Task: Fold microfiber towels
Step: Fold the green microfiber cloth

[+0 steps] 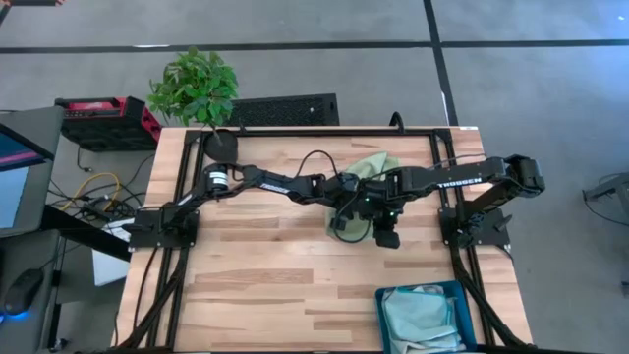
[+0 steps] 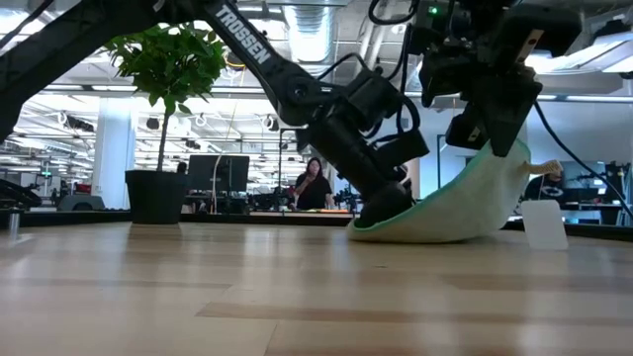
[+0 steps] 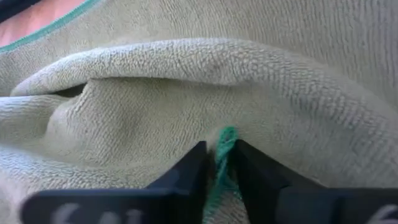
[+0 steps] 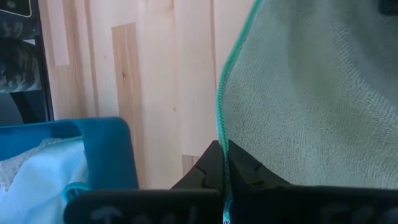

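A light green microfiber towel [image 1: 371, 169] with a darker green stitched edge lies mid-table. In the low view the towel [image 2: 445, 213] curves up from the table toward the right. My left gripper [image 3: 221, 158] is low at the towel's table end [image 2: 388, 208] and closing on its edge. My right gripper [image 4: 224, 163] is higher [image 2: 492, 133], shut on the towel's edge. Both grippers show close together in the high view, the left gripper [image 1: 341, 224] and the right gripper [image 1: 386, 236]. My left gripper is closing on the towel's green stitched edge [image 3: 225, 140] between its two fingers, slanting down from the table's left. That part of the towel sits at table level, bunched in soft folds ahead of the fingers. My right gripper pinches the green stitched edge [image 4: 221, 134] between its two fingers, slanting down from above. This edge is lifted off the table, and the cloth sags from it in a curve [image 2: 465, 203] down to the tabletop.
A teal bin [image 1: 385, 317] holding light blue cloth stands at the table's near right corner. A potted plant [image 1: 197, 88] stands at the far left corner. Bare wood lies to the near left of the grippers.
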Robot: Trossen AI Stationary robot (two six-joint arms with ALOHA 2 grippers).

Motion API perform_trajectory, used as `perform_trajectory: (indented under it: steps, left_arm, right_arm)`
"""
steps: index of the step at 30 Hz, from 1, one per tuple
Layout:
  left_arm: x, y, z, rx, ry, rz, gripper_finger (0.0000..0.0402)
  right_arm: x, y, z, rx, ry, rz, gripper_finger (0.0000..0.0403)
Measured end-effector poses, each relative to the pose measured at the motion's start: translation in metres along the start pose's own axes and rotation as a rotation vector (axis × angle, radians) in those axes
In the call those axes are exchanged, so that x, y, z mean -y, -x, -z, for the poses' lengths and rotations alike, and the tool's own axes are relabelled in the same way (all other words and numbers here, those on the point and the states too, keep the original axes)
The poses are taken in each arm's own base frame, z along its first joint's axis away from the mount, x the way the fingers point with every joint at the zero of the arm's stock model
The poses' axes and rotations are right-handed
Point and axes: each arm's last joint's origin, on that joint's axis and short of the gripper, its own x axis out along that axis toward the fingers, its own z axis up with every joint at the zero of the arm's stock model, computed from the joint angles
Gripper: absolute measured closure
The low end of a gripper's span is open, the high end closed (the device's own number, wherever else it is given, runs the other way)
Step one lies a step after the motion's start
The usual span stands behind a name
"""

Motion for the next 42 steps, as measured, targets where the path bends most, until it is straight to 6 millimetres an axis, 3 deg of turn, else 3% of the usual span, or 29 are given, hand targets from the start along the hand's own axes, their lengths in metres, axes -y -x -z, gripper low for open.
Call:
perform_trajectory:
  steps: [5,15,23,34,42]
  left_arm:
    - [-0.007,0.014,-0.009,0.0,-0.032,-0.016,0.0394]
    - [-0.03,0.065,-0.034,-0.082,0.03,0.051,0.04]
    - [-0.031,0.104,-0.042,-0.183,0.085,0.102,0.0401]
    - [-0.023,0.097,-0.025,-0.269,0.143,0.122,0.0396]
    - [-0.024,0.097,-0.024,-0.291,0.145,0.08,0.0348]
  right_arm:
    - [0.0,0.0,0.0,-0.002,-0.001,0.0,0.0389]
    - [0.0,0.0,0.001,-0.008,-0.004,0.003,0.0389]
    - [0.0,0.0,0.003,-0.024,-0.006,0.004,0.0387]
    - [0.0,0.0,0.003,-0.026,-0.004,0.004,0.0388]
    - [0.0,0.0,0.002,-0.024,-0.004,0.005,0.039]
